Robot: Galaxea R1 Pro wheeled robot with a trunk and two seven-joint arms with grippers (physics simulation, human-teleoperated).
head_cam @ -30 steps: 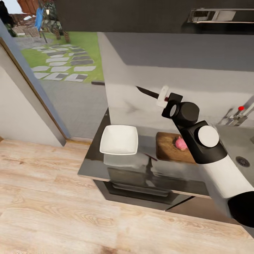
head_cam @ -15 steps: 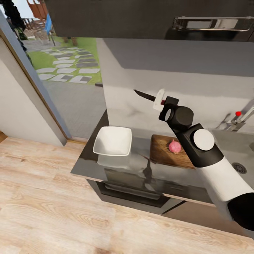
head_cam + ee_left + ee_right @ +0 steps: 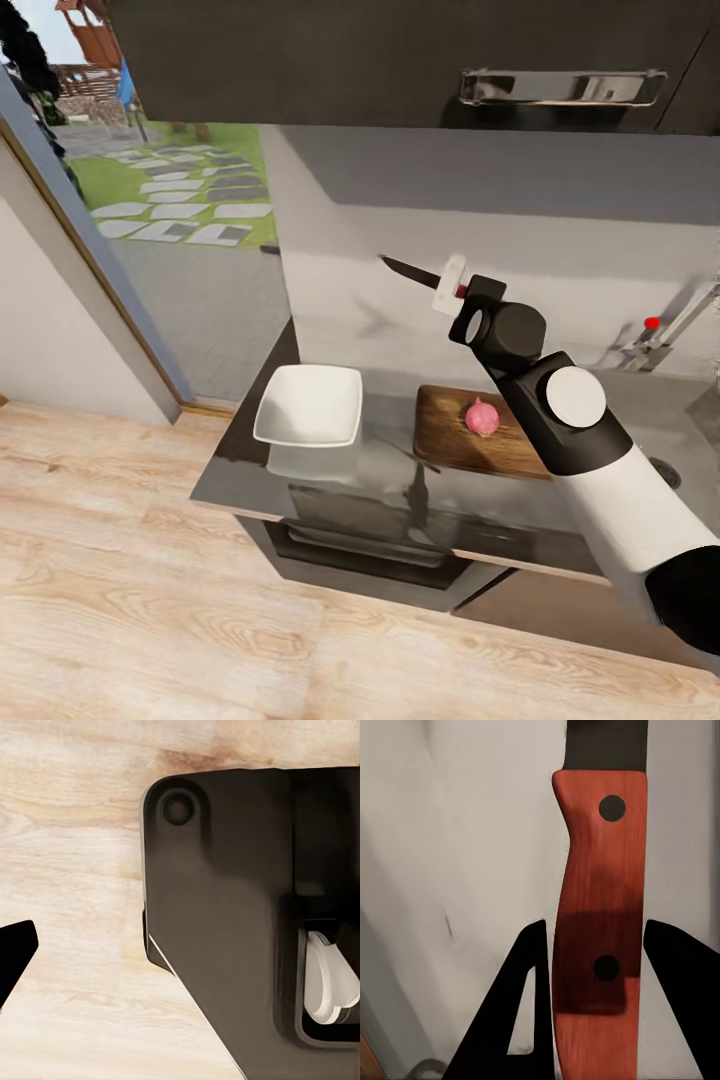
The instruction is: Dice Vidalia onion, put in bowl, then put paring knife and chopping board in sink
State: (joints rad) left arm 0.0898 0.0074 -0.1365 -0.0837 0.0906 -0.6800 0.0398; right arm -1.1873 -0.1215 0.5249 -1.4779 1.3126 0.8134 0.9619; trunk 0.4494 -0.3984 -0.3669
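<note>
red-handled paring knife [image 3: 420, 272] clamped in raised right pincer [image 3: 452, 285].

Glossy grey countertop [image 3: 330, 480], wood-grain chopping board [image 3: 445, 440], pale wooden floor [image 3: 130, 600]

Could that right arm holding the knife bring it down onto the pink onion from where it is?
Probably yes. The right gripper holds the red-handled paring knife in the air above the small pink onion, which sits uncovered on the brown wooden chopping board, with nothing between them.
</note>
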